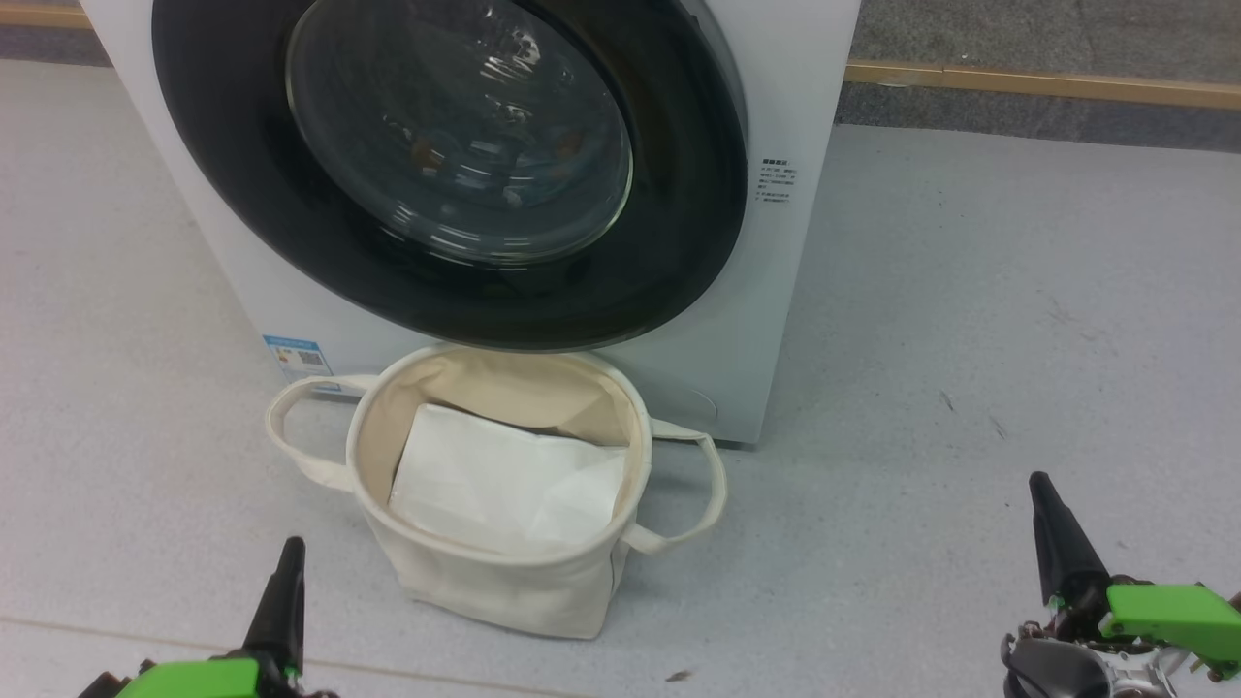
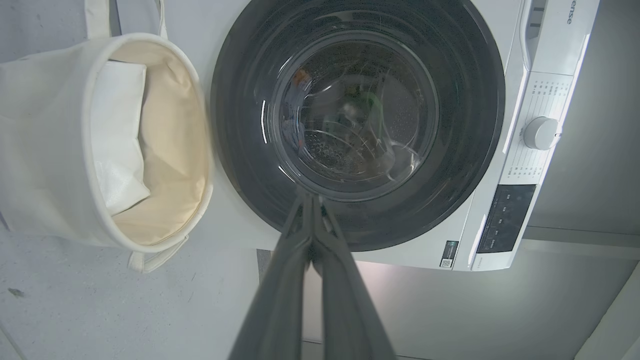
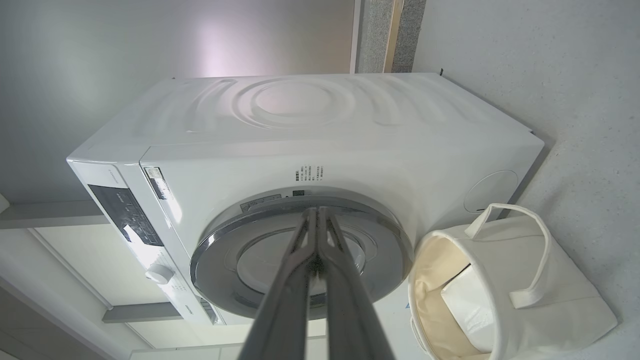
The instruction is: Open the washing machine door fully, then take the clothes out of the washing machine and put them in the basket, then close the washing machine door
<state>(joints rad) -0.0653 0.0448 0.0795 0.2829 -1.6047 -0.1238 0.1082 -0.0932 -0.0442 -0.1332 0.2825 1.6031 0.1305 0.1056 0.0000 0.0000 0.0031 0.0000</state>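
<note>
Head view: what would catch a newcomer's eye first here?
The washing machine door, glossy black-rimmed and shut, dominates the top. Just below it the cream basket stands on the floor with a white folded sheet inside. The left gripper and right gripper sit shut at the lower corners.

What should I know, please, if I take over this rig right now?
Left tool: shut, empty, low on the left.
Right tool: shut, empty, low on the right.
Washing machine door: looks closed; clothes show faintly behind its glass.
Basket: on the floor in front of the washing machine, holding a folded white sheet.
Done: nothing yet.
Left: open the door fully, move the clothes to the basket, close the door.
</note>
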